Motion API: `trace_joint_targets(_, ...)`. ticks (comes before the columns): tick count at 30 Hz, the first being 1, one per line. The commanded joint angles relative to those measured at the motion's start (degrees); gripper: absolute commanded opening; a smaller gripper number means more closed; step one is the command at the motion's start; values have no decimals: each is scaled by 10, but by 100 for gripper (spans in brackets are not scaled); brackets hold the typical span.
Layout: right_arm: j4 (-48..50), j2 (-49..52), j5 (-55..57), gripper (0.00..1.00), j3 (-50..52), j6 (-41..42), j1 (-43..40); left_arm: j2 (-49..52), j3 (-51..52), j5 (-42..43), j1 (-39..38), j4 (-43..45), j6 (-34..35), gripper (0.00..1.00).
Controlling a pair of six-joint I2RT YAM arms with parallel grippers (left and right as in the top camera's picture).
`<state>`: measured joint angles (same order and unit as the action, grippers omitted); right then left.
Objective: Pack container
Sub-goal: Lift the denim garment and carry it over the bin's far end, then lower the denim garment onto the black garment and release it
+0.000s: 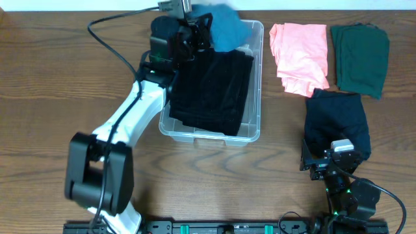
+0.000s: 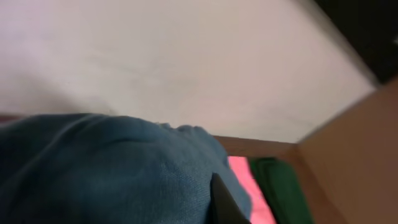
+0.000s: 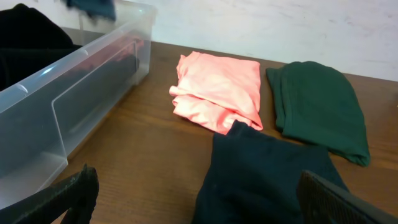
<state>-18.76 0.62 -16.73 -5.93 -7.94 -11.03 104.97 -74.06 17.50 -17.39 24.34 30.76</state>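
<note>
The clear container (image 1: 211,138) stands mid-table with a black garment (image 1: 211,91) lying in it. My left gripper (image 1: 193,36) is over the container's far end, shut on a teal-blue garment (image 1: 226,29) that hangs over the far rim. In the left wrist view this garment (image 2: 106,168) fills the lower frame around one dark finger (image 2: 222,200). My right gripper (image 3: 205,205) is open and empty near the table's front right, just before a navy garment (image 3: 267,174). The container's side (image 3: 68,106) shows at the left of the right wrist view.
A pink garment (image 1: 299,55) and a dark green garment (image 1: 359,58) lie folded at the back right, and the navy garment (image 1: 338,120) lies in front of them. The pink one (image 3: 217,90) and green one (image 3: 320,109) also show in the right wrist view.
</note>
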Motion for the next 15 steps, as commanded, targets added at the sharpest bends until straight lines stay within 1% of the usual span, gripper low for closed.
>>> trace_joint_targets(1, -1, -3, -2, 99, 1, 6, -2, 36, -7, -21, 3, 6, 13, 6)
trace_joint_targets(5, -1, -3, -2, 99, 1, 6, -2, 70, -7, 25, 3, -11, 26, 6)
trace_joint_targets(7, -1, -3, -2, 99, 1, 6, -2, 77, -7, 31, 2, -27, 40, 6)
trace_joint_targets(9, -1, -3, -2, 99, 1, 6, -2, 78, -7, 30, -1, -33, 41, 6)
trace_joint_targets(10, -1, -3, -2, 99, 1, 6, -2, 78, -7, 30, -3, -26, 45, 6)
trace_joint_targets(12, -1, -3, -2, 99, 1, 6, -2, 78, -7, 31, -5, 3, 74, 6)
trace_joint_targets(15, -1, -3, -2, 99, 1, 6, -2, 78, -7, 59, -7, 92, 128, 7)
